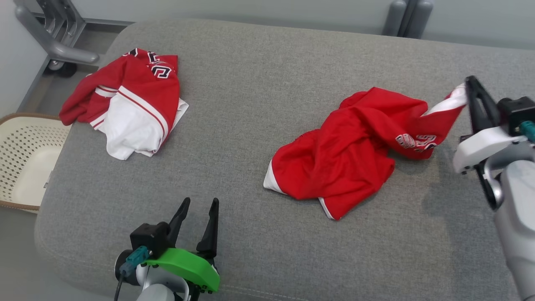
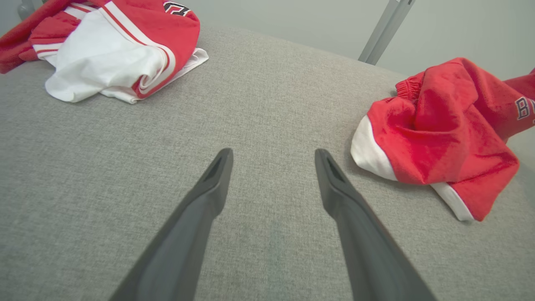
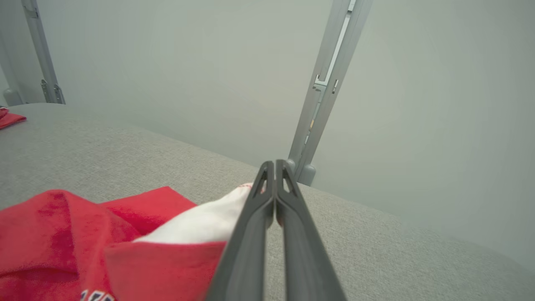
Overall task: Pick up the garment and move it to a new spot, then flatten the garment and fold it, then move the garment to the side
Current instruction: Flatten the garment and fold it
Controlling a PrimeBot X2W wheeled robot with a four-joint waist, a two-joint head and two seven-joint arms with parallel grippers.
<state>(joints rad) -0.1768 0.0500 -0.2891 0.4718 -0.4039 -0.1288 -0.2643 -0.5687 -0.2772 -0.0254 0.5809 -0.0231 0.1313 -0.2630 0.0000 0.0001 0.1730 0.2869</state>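
**Right fingers clamp the white hem of a red garment**

My right fingers (image 1: 476, 102) are clenched on the white-trimmed edge of the crumpled red cloth garment (image 1: 347, 154). That corner is raised off the grey fabric-covered table (image 1: 259, 83) near its right side. The rest of the garment lies bunched on the table, right of the middle.

In my right wrist view the two fingers (image 3: 250, 242) meet, with white cloth pinched between them near the tips. How much cloth is caught behind them is hidden. The black-and-white lettering on the garment is folded over and I cannot read it. My left wrist view cuts off the garment's (image 2: 439, 133) far end at the frame edge.

My left fingers (image 1: 211, 228) are spread apart and grasp nothing. They sit over the front of the table, well apart from the garment, and I cannot tell whether they touch the fabric.

A second heap, a red-and-white striped jersey (image 1: 133, 100), lies at the table's far left. A cream perforated basket (image 1: 25, 159) stands beside the table, partly out of frame.
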